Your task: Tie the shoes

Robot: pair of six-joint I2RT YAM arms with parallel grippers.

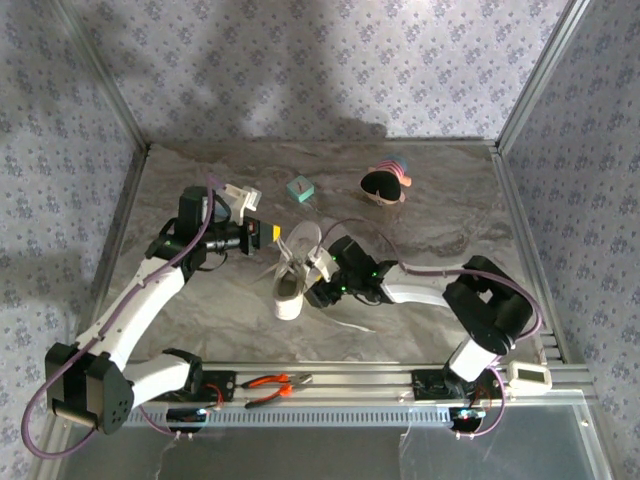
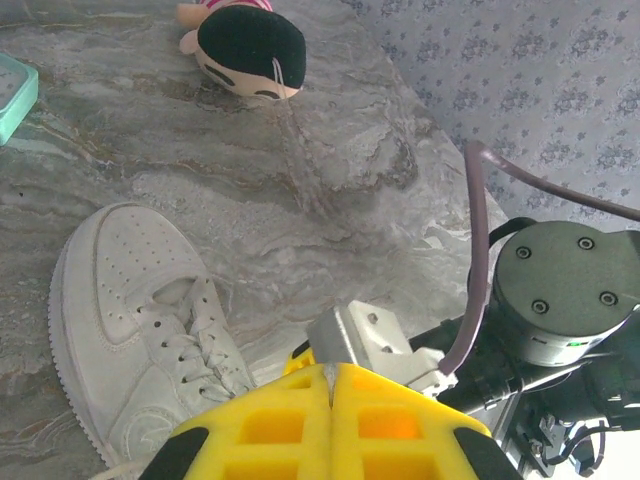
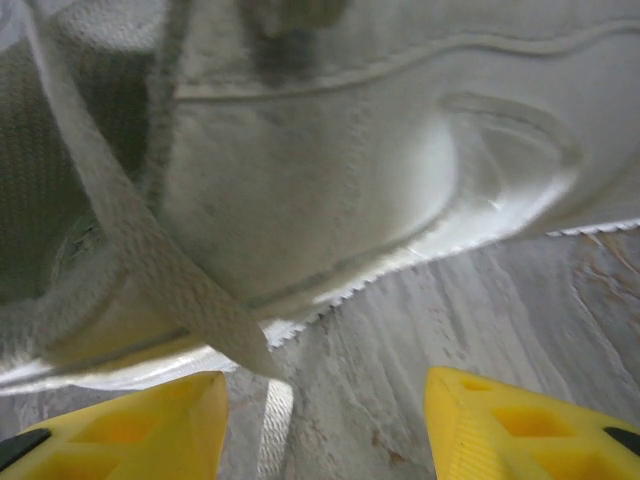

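white sneaker (image 1: pixel 290 285), laces (image 3: pixel 150 250) loose (untied); mid-table

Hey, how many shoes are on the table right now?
1. The white sneaker lies centrally, between the left claw and the right claw; another could be hidden behind them.

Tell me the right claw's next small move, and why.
Probably nudge the right claw sideways toward the lace, then close on it. Its jaws stand open right beside the white sneaker, and the lace's end lies off-centre, by one finger rather than mid-gap. The left claw is shut.
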